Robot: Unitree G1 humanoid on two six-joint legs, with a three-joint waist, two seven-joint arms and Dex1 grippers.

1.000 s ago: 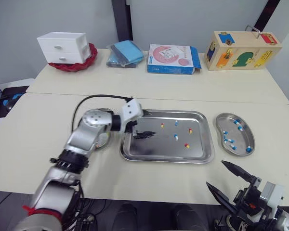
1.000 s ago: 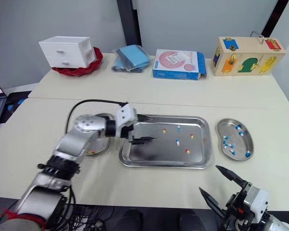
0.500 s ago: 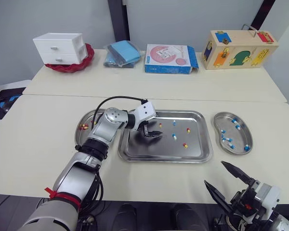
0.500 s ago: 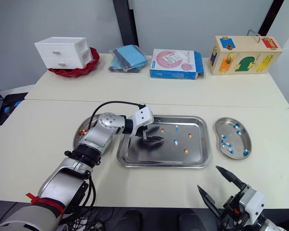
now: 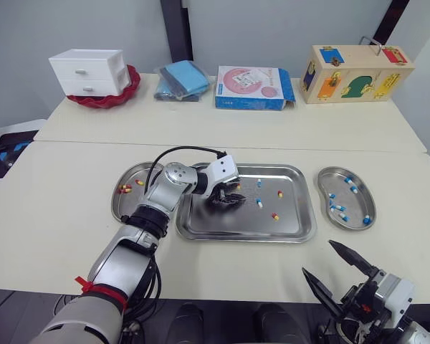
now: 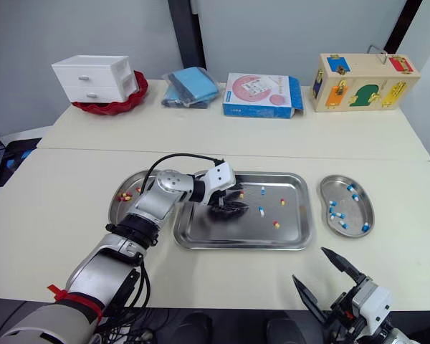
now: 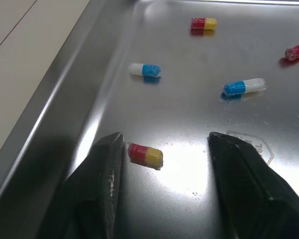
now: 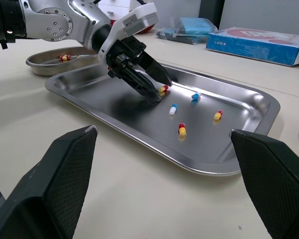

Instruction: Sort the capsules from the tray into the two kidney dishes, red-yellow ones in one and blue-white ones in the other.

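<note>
A cream surface holds a rectangular steel tray (image 5: 229, 223) at its centre. A steel kidney dish sits on each side of the tray.

The left fingers (image 5: 230, 199) reach down into the tray, near its far left part. The left wrist view shows them open, tips just above the tray floor. A red-yellow capsule (image 7: 145, 155) lies between them, close to one finger. It is not gripped.

Four more capsules lie loose in the tray, beyond the fingers. Two are blue-white capsules (image 7: 144, 69) and two are further red-yellow capsules (image 7: 203, 23).

The left kidney dish (image 5: 118, 208), just beside the tray's left edge, holds a few red and yellow capsules (image 5: 124, 188). The right kidney dish (image 5: 358, 204), near the tray's right edge, holds several blue and white capsules (image 5: 337, 208).

The right fingers (image 5: 352, 256) hang low at the front right edge of the surface, well apart from the tray. They are spread wide and hold nothing.

Along the far side of the surface stand a white drawer unit (image 5: 88, 71) on a red dish, a folded blue cloth (image 5: 184, 78), a flat blue and pink box (image 5: 254, 87) and a wooden box with coloured latches (image 5: 358, 72).
</note>
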